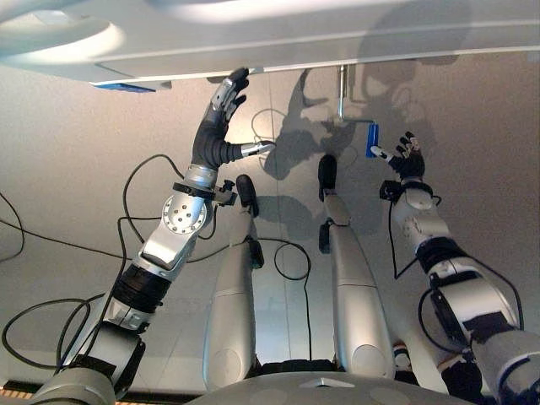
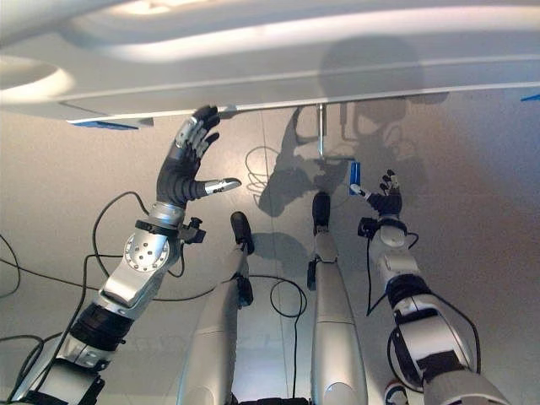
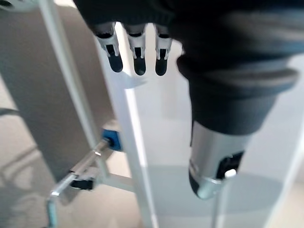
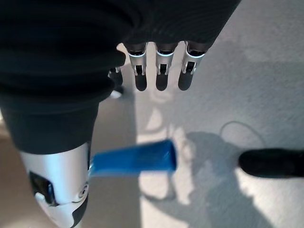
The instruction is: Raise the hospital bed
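I hold my right hand (image 1: 408,160) open-fingered beside the blue-gripped metal crank handle (image 1: 372,139), ungrasped; my left hand (image 1: 221,114), fingers straight, hovers near the white bed frame edge (image 1: 337,61).

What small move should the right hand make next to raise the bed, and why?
Probably it should close its fingers around the blue crank handle. The right hand is open, and in its wrist view the handle lies between thumb and fingers, not yet gripped. The left hand hovers open near the edge of the bed frame, so the crank seems left to the right hand.
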